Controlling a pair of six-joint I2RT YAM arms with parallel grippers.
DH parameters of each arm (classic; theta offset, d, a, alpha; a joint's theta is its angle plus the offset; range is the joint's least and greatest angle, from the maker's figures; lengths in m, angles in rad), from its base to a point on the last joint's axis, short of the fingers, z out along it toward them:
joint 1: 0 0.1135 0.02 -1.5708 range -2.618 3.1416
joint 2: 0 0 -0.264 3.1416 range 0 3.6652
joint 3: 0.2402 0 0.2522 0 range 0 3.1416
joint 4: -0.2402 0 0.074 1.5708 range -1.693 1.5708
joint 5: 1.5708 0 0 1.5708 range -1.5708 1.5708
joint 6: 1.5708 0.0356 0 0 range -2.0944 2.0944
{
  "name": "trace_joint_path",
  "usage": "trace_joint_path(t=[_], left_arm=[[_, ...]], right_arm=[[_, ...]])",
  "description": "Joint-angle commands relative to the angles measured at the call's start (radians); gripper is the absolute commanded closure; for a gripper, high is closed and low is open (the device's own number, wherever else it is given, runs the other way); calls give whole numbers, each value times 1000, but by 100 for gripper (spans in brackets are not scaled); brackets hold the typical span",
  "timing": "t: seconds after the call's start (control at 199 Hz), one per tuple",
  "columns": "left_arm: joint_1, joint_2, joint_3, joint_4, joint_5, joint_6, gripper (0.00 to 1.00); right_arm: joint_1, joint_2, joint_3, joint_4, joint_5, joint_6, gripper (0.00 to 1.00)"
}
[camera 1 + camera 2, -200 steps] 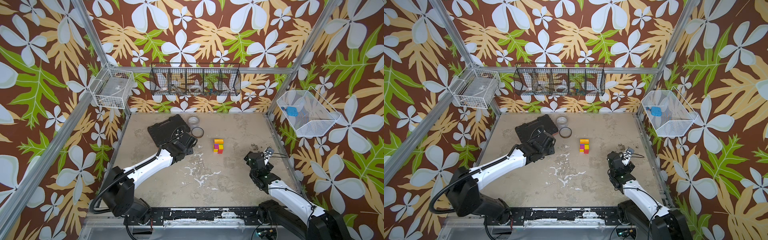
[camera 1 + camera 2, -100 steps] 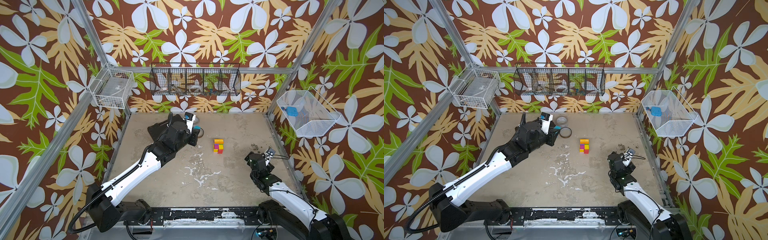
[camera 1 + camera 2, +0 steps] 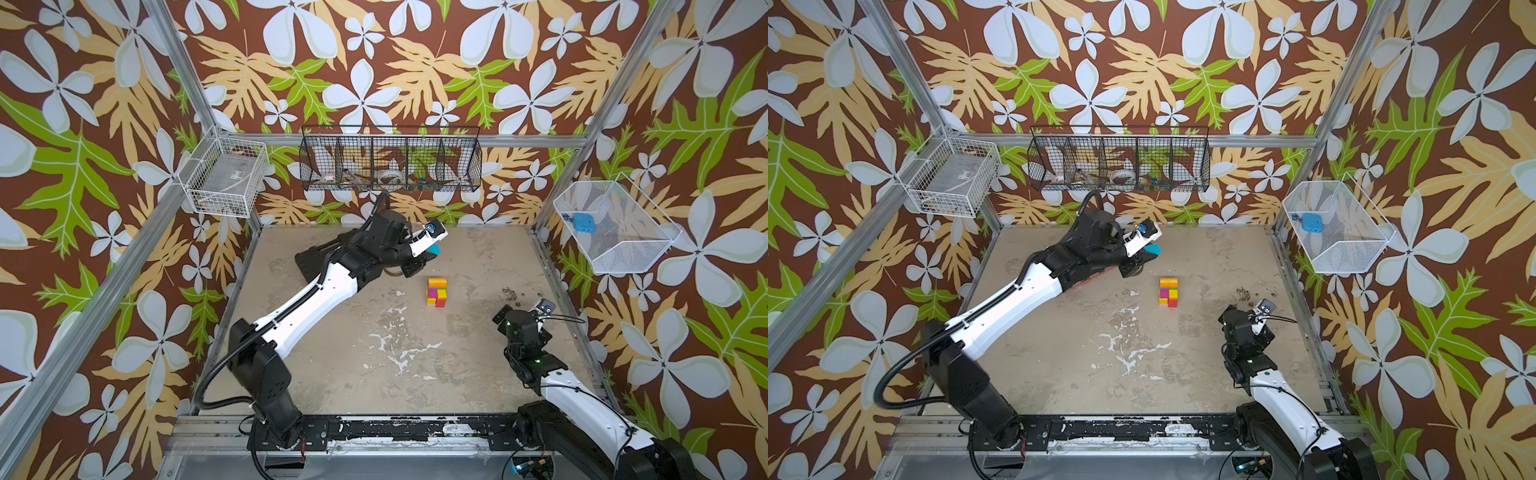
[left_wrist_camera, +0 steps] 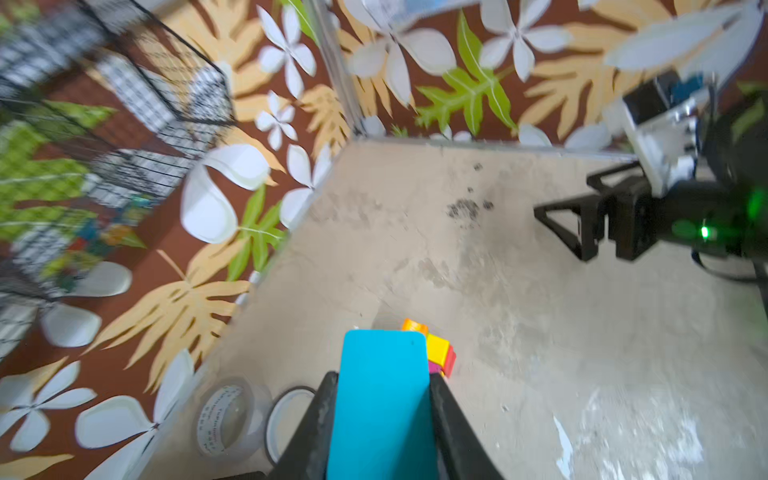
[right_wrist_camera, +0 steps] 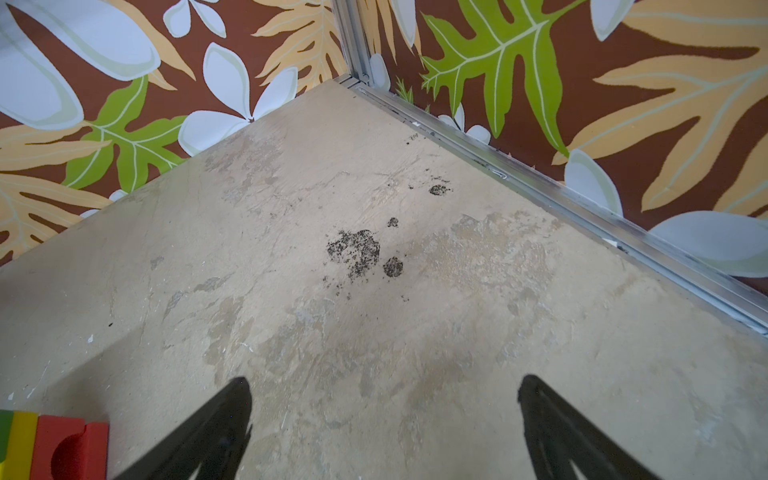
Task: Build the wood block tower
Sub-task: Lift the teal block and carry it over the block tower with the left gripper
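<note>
Tower [image 3: 437, 291] stands several blocks high, orange piece [image 3: 437, 283] on top. My left gripper [image 4: 381, 380] pinches the teal block [image 4: 382, 419] in the air behind the tower (the cap, I reckon). Right gripper [image 5: 384, 388] idles near the tower, jaws spread, empty. Placing that teal remains.

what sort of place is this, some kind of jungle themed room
Probably a robot test cell, not a lived-in room: an aluminium frame boxes in a tabletop with leaf-print walls, the left arm and right arm stand on a rail at the front, and a black wire basket hangs at the back.
</note>
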Motion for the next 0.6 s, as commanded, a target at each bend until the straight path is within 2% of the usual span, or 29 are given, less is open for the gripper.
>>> trace_joint_path(t=[0.0, 0.095, 0.216, 0.598], left_arm=[[10, 116, 142, -282, 93, 148, 100], [12, 223, 271, -382, 118, 173, 100], [12, 285, 309, -382, 160, 194, 100], [8, 491, 493, -469, 120, 217, 100]], right_arm=[[-34, -5, -8, 45, -82, -16, 0], [-46, -5, -12, 53, -97, -17, 0], [-46, 2, -7, 55, -95, -18, 0], [-46, 75, 25, 69, -100, -19, 0]])
